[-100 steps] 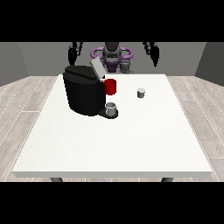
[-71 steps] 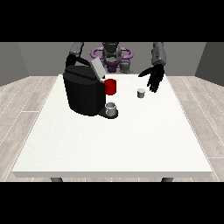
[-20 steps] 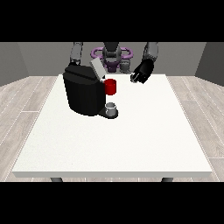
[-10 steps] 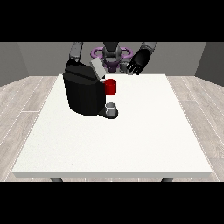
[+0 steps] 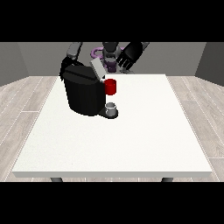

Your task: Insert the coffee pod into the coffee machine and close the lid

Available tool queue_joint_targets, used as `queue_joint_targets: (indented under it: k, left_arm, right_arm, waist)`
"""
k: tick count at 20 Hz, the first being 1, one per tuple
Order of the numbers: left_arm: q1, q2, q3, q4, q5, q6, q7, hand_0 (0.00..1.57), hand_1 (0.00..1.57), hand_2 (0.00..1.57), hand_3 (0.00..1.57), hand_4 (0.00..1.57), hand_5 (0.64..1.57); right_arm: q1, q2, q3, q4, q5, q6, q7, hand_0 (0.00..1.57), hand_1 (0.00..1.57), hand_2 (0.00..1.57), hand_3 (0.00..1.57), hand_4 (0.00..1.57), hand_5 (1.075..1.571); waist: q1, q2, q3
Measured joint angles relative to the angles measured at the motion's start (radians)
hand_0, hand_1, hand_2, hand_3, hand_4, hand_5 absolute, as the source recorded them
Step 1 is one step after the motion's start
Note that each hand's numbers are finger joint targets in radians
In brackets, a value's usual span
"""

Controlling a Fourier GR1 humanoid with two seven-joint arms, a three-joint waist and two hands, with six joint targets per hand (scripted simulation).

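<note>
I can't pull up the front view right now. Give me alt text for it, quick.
A black coffee machine stands on the far left part of the white table, its lid raised, a red part at its front and a small grey cup below. The hand at the view's right is lifted above the table's far edge, near the lid.

The robot stands small at the top of the front view, its grey torso (image 5: 110, 51) upright and both arms reaching forward and down. The hand at the view's right (image 5: 130, 54) is raised at about chest height, its black fingers (image 5: 124, 64) curled downward and inward; whether they enclose anything cannot be told. The arm at the view's left (image 5: 74, 51) slopes down from the shoulder in grey segments, and the hand at the view's left (image 5: 65, 66) shows only as a dark shape at its end, too hidden to tell how it is posed.
</note>
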State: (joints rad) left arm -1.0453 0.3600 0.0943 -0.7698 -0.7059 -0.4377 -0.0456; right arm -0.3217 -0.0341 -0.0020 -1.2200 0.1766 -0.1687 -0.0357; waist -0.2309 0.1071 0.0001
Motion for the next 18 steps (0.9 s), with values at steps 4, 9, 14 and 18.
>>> queue_joint_targets:
  k: [4,9,14,18]
  left_arm:
    - [-0.054,0.024,0.016,0.018,-0.005,0.004,0.012,1.23,1.23,1.28,1.25,0.48,1.571]
    - [-0.117,0.056,0.030,0.041,-0.010,-0.001,0.009,1.27,1.27,1.30,1.26,0.47,1.571]
    - [-0.152,0.080,0.037,0.059,-0.018,0.008,-0.008,1.21,1.21,1.28,1.24,0.47,1.571]
    - [-0.172,0.069,0.028,0.066,-0.027,0.007,-0.004,1.19,1.19,1.26,1.23,0.47,1.571]
  right_arm:
    - [-0.023,-0.010,0.005,-0.038,0.006,0.005,0.026,0.00,0.00,0.00,0.00,0.27,1.571]
    - [-0.084,-0.026,-0.017,-0.065,-0.004,0.006,0.066,0.00,0.00,0.00,0.00,0.00,1.571]
    - [-0.100,-0.034,-0.026,-0.077,-0.013,0.014,0.050,0.00,0.00,0.00,0.00,0.12,1.571]
    - [-0.113,-0.039,-0.043,-0.054,-0.012,0.001,0.035,0.00,0.00,0.00,0.00,0.00,1.571]
  waist:
    - [-0.036,0.031,-0.0001]
    - [-0.054,0.087,0.0000]
    - [-0.072,0.142,0.0001]
    - [-0.062,0.167,0.0001]
